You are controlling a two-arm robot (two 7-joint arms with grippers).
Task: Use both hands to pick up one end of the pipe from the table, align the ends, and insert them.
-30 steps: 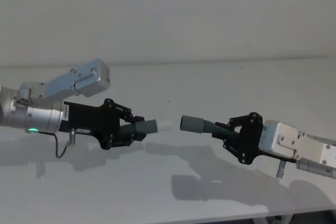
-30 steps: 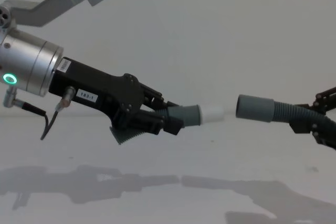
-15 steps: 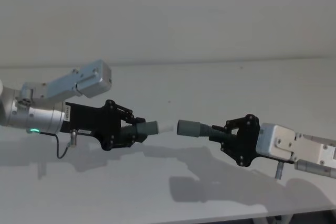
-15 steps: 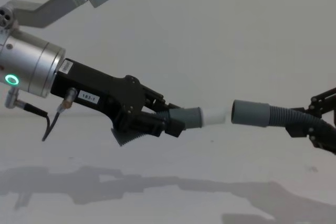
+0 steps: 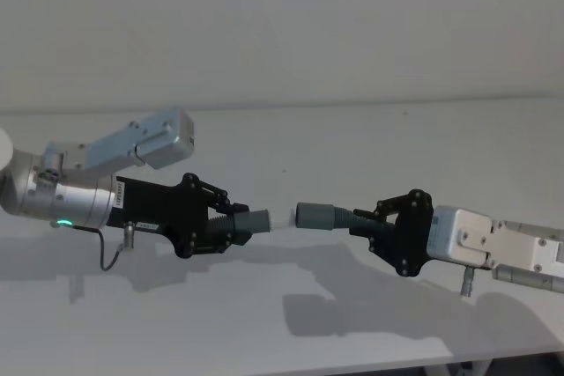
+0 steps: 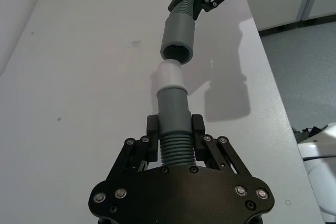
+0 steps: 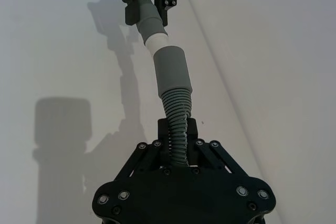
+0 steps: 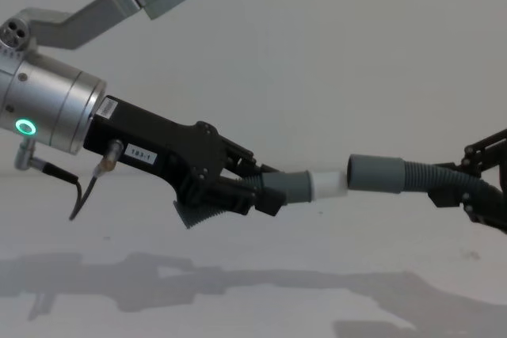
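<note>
I see both arms raised above the table (image 5: 291,129), pipe pieces held end to end. Left gripper (image 8: 252,190) is clamped on the shorter piece (image 8: 293,186), fingers closed around its ribbed body – clearest in the left wrist view, where the white tip (image 6: 169,75) points at the open mouth of the collar (image 6: 178,36). Right gripper (image 5: 372,221) is closed on the ribbed middle of the longer piece (image 8: 412,176), coming in from the right. In the chest view the white tip sits right at the collar's rim, touching or just entering – I cannot tell which. The two ends look nearly in line, and both pieces hang clear of the table with shadows beneath. The left wrist's ring (image 8: 28,127) glows green.
</note>
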